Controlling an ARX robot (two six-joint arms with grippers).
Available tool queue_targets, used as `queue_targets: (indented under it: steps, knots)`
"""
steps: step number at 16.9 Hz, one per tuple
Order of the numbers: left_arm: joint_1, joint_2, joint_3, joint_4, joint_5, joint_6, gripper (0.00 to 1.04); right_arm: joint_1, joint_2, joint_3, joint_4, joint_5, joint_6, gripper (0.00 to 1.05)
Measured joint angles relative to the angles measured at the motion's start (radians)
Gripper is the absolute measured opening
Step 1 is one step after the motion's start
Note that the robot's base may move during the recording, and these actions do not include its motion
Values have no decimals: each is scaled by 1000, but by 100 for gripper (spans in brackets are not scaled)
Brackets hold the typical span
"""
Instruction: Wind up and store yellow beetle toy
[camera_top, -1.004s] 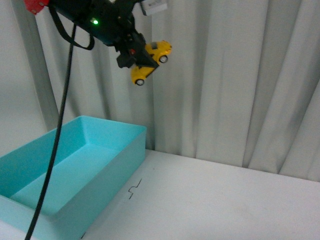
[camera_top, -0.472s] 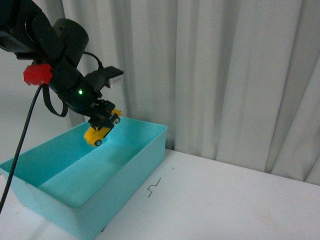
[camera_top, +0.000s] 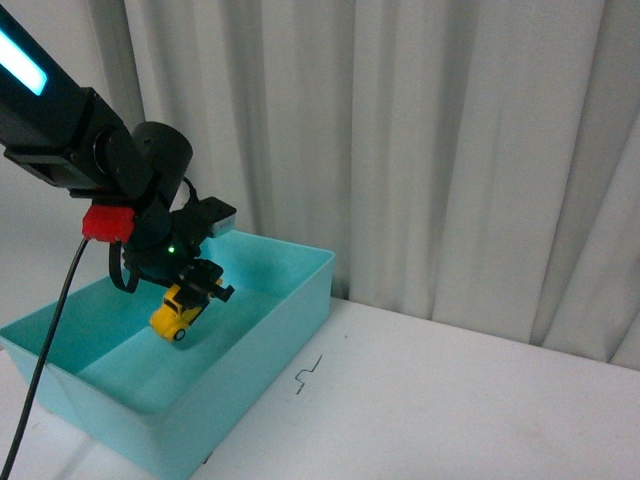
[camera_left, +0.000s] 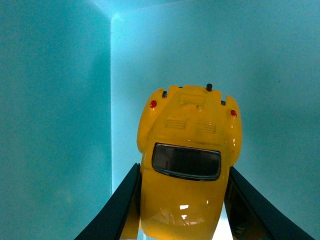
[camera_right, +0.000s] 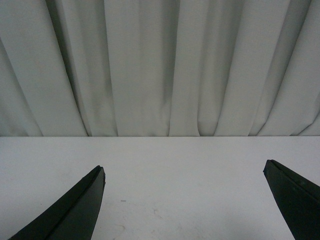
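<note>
Both flanks of the yellow beetle toy (camera_top: 177, 312) are pinched in my left gripper (camera_top: 198, 295), at the lower left of the front view. The car is tilted steeply inside the walls of the teal bin (camera_top: 295, 300); I cannot tell if it touches the floor. I judge this the storing step. To do it well, I should lower until the tail is close to the floor, clear of the corner at the wrist view's upper left, then part the jaws gently. My right gripper (camera_right: 185, 200) hangs wide and empty over the white table (camera_right: 175, 160).

Yellow beetle toy (camera_top: 178, 310) lower, inside bin (camera_top: 290, 300)
</note>
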Motion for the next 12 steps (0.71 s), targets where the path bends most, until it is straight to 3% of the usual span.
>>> queue_targets:
  steps: [5, 6, 9, 12]
  knots:
    - [-5, 47, 37, -68, -18, 11, 40, 0, 0, 0, 0, 0, 0, 98]
    - [-5, 52, 51, -113, 6, 13, 62, 0, 0, 0, 0, 0, 0, 98]
    - [0, 41, 72, -113, 100, -38, 100, 0, 0, 0, 0, 0, 0, 98]
    - [7, -76, 8, -34, 220, -53, 98, 0, 0, 0, 0, 0, 0, 98]
